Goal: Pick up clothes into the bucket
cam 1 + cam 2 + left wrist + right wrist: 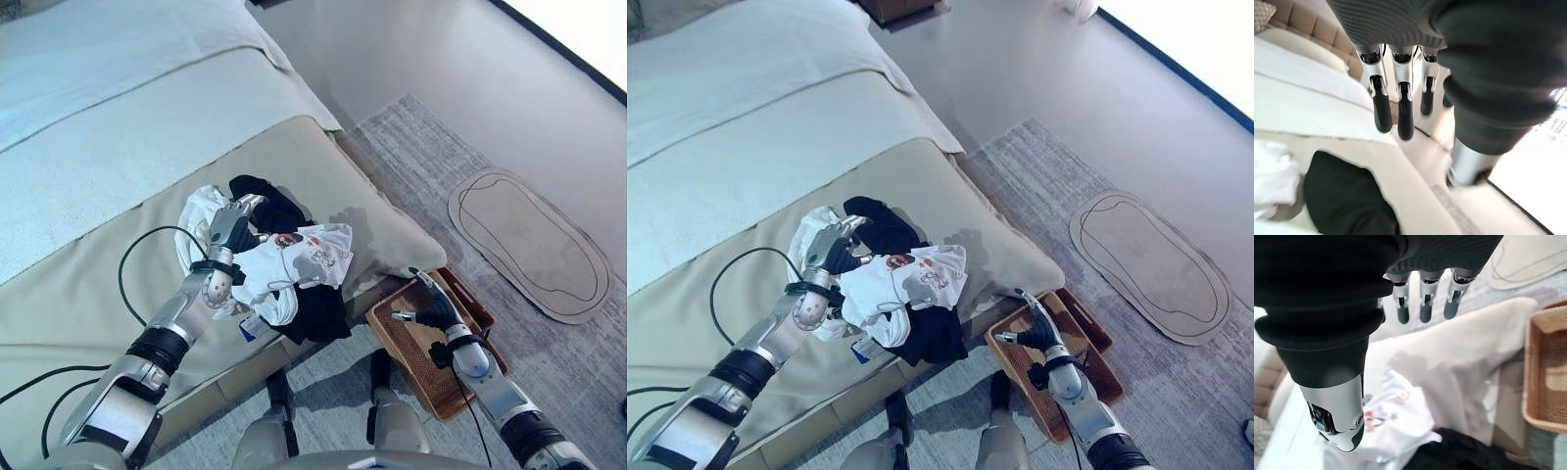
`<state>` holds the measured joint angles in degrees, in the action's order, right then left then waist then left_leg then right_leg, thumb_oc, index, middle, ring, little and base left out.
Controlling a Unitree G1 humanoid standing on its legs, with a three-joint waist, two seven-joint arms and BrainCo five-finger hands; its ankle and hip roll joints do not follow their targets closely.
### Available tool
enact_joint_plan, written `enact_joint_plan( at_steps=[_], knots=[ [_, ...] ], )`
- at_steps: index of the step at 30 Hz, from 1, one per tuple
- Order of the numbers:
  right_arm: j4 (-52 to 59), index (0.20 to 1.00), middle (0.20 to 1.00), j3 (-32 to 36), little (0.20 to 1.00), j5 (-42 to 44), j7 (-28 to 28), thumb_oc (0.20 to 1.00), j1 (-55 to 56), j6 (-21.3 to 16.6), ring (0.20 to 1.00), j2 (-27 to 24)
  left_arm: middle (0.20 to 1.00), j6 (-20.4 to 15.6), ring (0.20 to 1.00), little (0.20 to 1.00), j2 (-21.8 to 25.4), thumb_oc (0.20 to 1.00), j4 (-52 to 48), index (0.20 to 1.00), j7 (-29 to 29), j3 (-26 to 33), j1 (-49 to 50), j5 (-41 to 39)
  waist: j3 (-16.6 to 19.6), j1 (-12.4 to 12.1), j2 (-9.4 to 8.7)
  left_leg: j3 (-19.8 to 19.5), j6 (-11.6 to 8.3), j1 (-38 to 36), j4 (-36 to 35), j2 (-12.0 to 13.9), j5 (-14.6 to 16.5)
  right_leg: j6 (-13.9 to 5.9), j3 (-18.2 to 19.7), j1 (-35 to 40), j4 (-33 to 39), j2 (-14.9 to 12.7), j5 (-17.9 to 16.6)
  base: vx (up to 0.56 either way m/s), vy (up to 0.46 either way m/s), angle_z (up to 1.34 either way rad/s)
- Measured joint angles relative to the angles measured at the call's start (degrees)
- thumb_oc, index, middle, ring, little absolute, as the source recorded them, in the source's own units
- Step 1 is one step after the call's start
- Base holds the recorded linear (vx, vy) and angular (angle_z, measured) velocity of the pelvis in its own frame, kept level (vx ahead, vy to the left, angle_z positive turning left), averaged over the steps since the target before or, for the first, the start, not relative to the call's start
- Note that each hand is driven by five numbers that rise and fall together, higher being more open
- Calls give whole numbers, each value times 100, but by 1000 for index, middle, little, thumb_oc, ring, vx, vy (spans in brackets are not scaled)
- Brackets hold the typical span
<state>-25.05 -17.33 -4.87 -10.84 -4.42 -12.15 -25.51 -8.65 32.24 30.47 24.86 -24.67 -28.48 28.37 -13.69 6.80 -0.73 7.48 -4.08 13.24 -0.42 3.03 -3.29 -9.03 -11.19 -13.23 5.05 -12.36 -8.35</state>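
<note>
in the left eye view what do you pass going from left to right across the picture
Left robot hand over the pile of clothes on the bed → right robot hand above the woven basket → oval floor mat on the grey rug.

Each arm is silver-grey metal built in rounded segments, with black bands ringing the forearm. The left robot hand (229, 231) and the right robot hand (432, 305) wear a dark ribbed cover over palm and thumb base (it reads as soft, pleated rubber up close). Past it run slim silver fingers (1403, 88) with hinged links, ending in smooth dark tips.
</note>
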Motion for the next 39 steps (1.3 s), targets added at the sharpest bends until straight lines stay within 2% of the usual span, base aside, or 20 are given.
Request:
enact_joint_plan(
  at_steps=[6, 8, 17, 22, 23, 24, 25, 26, 39],
  knots=[
    [209, 1000, 1000, 126, 1000, 1, -98, 1000, -345, -3, 1000, -56, 1000, 119, 1000, 1000, 27, 1000, 431, 1000, 48, -69, -685, -2, -719, 63, -21, 23, 2, 511, 268, -13, 0, 7, 139, -601, -347, -42, -23, -93, 19, -5],
    [377, 1000, 1000, 132, 1000, 1, -109, 1000, -428, -4, 1000, -101, 1000, 180, 1000, 1000, 35, 1000, 611, 1000, 56, -174, -929, 1, -860, 170, -35, 24, 4, 768, 390, -25, 2, 6, 172, -868, -494, -77, -18, -59, 11, -1],
    [756, 1000, 1000, 348, 1000, 98, -225, 1000, -519, -107, 1000, -251, 1000, 229, 1000, 1000, 65, 1000, 936, 1000, 117, -339, -1596, -2, -1155, 365, -216, 143, 34, 1636, 754, -4, 21, 30, 452, -1918, -985, -94, 3, -45, 8, -8],
    [760, 1000, 1000, 357, 1000, 144, -272, 1000, -542, -120, 1000, -255, 1000, 299, 1000, 1000, 42, 1000, 1209, 1000, 113, -499, -1798, 0, -1198, 484, -248, 170, 42, 1763, 820, 9, 29, 74, 524, -2135, -1176, -96, 64, -4, 11, -4],
    [761, 1000, 1000, 357, 1000, 152, -283, 1000, -552, -120, 1000, -253, 909, 315, 909, 909, 42, 909, 1263, 909, 108, -511, -1829, 0, -1198, 496, -248, 170, 41, 1788, 819, 11, 28, 76, 524, -2165, -1186, -95, 66, 0, 0, 0],
    [759, 1000, 1000, 357, 1000, 153, -285, 1000, -548, -121, 1000, -253, 451, 325, 451, 451, 25, 451, 1332, 451, 104, -528, -1846, 1, -1198, 498, -248, 172, 41, 1808, 827, 13, 27, 77, 530, -2187, -1193, -92, 65, 0, 0, 0],
    [759, 1000, 1000, 356, 1000, 152, -285, 1000, -544, -120, 1000, -252, 347, 332, 347, 347, 21, 347, 1382, 347, 100, -562, -1851, 4, -1198, 503, -248, 175, 41, 1811, 831, 15, 27, 77, 537, -2193, -1199, -89, 65, 0, 0, 0],
    [759, 1000, 1000, 357, 1000, 152, -286, 1000, -544, -120, 1000, -253, 200, 362, 200, 200, 10, 200, 1480, 200, 90, -598, -1861, 10, -1198, 506, -248, 175, 41, 1811, 850, 16, 27, 78, 540, -2193, -1216, -88, 64, 0, 0, 0],
    [743, 1000, 1000, 347, 1000, 152, -280, 1000, -549, -122, 1000, -253, 200, 557, 200, 200, -27, 200, 1625, 200, 5, -603, -1788, 163, -1172, 425, -240, 122, 43, 1515, 898, 28, 26, 92, 502, -1870, -1276, -89, 73, 11, -5, 1]
  ],
)
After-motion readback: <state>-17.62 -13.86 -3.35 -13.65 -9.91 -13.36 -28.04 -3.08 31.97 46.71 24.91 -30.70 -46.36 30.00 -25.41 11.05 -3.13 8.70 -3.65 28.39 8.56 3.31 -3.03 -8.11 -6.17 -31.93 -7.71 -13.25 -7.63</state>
